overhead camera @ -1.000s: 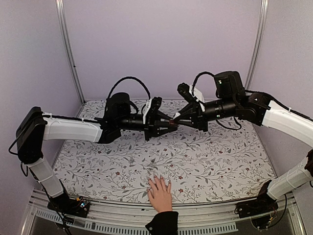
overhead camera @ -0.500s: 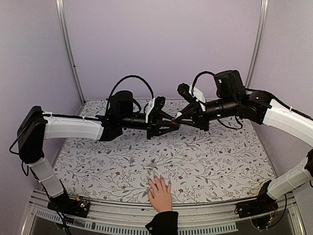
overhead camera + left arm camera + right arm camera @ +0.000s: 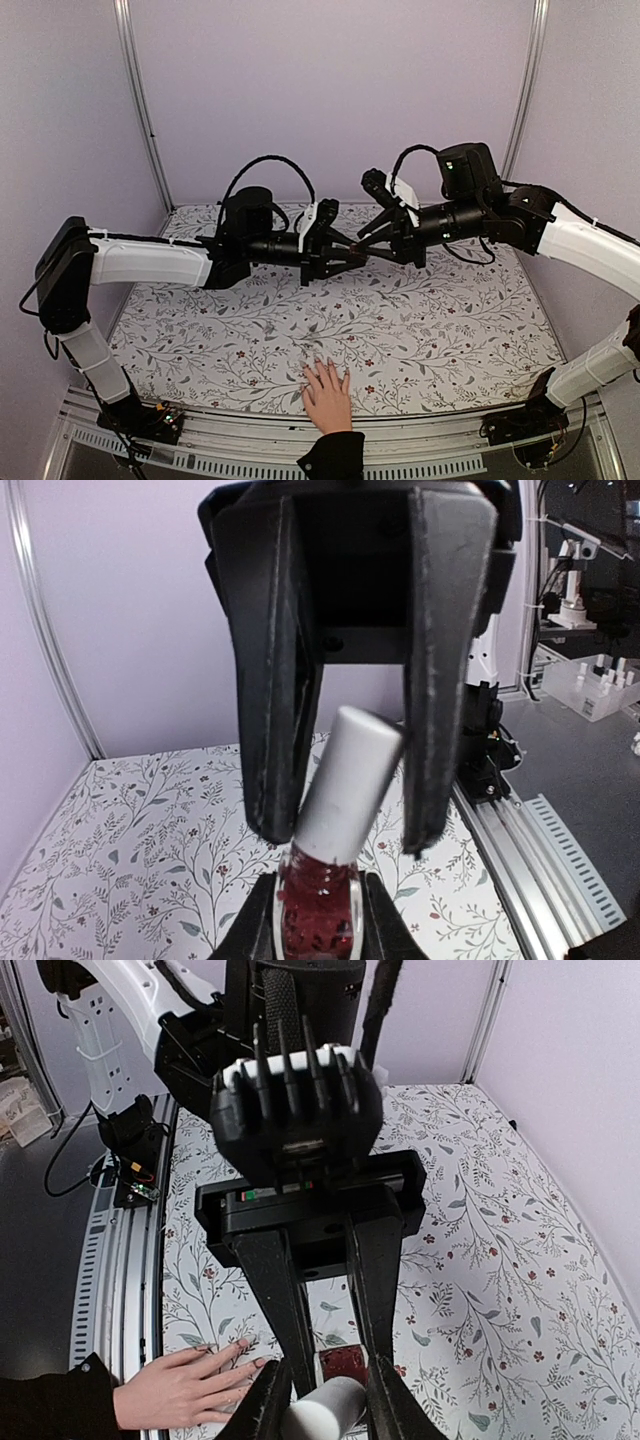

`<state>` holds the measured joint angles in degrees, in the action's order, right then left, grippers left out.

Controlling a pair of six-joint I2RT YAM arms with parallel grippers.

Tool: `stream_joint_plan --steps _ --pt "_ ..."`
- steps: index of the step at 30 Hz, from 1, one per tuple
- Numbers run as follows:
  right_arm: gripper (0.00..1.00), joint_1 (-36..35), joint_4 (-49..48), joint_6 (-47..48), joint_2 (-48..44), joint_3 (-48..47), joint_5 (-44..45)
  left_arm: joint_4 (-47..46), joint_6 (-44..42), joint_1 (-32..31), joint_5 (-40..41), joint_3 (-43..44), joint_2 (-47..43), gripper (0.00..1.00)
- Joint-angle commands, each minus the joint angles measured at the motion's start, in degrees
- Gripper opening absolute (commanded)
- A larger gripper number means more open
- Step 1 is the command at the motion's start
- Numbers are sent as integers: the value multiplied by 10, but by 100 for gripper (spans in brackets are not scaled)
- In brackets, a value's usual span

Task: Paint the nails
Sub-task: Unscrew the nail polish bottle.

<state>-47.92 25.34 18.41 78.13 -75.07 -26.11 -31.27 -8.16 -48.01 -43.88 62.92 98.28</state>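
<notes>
I see the right fingers [image 3: 275, 680] just released from the cap [image 3: 350, 780]; left fingers [image 3: 258, 935] grasp the bottle [image 3: 315, 920]. Cap seated, so the nails [image 3: 322, 365] at 6 o'clock wait.

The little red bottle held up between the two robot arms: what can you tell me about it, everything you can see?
The bottle is small, of what looks like clear glass, filled with dark red, speckled liquid. A smooth white cap, shaped like a cylinder, tops it. It is held tilted in the air above the flowered table. The left hand is shut on the glass body. The fingers of the right hand stand on either side of the cap; whether they pinch it I cannot tell.
</notes>
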Motion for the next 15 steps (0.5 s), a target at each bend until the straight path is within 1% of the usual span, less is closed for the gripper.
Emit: stream_joint_plan --steps 1,6,11,15 --pt "29 -8 -8 -7 -3 -16 -18 6 -2 -1 20 -6 -3 0" --pt "29 -9 -3 -5 -2 -15 -15 4 1 1 18 -5 -3 0" --pt "34 -9 0 -3 -7 -10 -3 -4 8 3 13 -8 -3 0" --pt "35 -8 4 -2 -12 -4 13 -6 8 4 10 -8 -3 0"
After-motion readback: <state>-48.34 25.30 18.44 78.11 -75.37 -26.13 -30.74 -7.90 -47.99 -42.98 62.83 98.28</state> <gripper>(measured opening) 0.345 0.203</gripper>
